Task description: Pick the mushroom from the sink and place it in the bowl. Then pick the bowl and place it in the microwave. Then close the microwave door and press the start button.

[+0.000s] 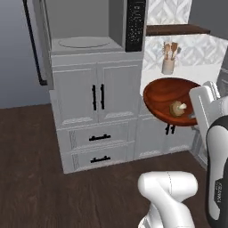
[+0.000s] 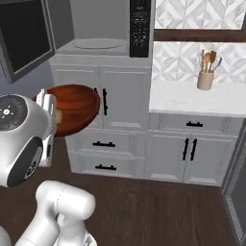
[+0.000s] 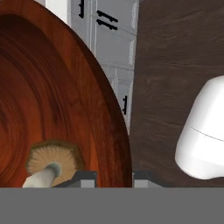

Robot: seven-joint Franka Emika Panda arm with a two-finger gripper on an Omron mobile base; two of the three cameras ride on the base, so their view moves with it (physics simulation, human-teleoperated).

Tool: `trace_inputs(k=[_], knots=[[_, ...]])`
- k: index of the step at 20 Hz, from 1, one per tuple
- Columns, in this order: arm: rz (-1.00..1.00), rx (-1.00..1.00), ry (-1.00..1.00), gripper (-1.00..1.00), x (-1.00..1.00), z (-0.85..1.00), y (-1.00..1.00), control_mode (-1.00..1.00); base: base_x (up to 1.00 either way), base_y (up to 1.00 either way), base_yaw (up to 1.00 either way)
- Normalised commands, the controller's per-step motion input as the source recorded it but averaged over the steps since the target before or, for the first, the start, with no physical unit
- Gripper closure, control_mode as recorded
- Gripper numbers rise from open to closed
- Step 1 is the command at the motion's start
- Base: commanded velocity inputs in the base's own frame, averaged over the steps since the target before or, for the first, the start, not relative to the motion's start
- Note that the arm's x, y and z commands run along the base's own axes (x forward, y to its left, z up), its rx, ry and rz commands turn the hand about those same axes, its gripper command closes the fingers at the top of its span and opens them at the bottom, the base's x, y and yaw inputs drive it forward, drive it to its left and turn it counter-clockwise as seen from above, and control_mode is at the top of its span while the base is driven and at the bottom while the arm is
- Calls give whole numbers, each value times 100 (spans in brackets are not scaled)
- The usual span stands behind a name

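The gripper (image 3: pixel 114 178) is clamped on the rim of the bowl (image 1: pixel 167 98), held in the air. The mushroom (image 1: pixel 178 108) lies inside the bowl in the left base view; the right base view shows the microwave door (image 2: pixel 26 36) open.

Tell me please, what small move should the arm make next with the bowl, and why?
Probably lift the bowl and carry it toward the open microwave. The gripper grips the bowl's rim, one finger on each side, and the mushroom already lies inside. The bowl hangs in the air in front of the cabinets, lower than the turntable, and the microwave door stands open.
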Motion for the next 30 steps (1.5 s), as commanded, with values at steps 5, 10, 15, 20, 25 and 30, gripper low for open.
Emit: trace_inputs(k=[5,10,15,20,25,30], knots=[[0,0,0,100,0,0,0,100,73,-39,64],[0,0,0,100,0,0,0,100,76,-41,46],[0,0,0,100,0,0,0,100,51,-52,29],[0,0,0,100,0,0,0,100,70,-22,18],[0,0,0,100,0,0,0,100,68,-46,26],[0,0,0,100,0,0,0,100,41,-26,36]])
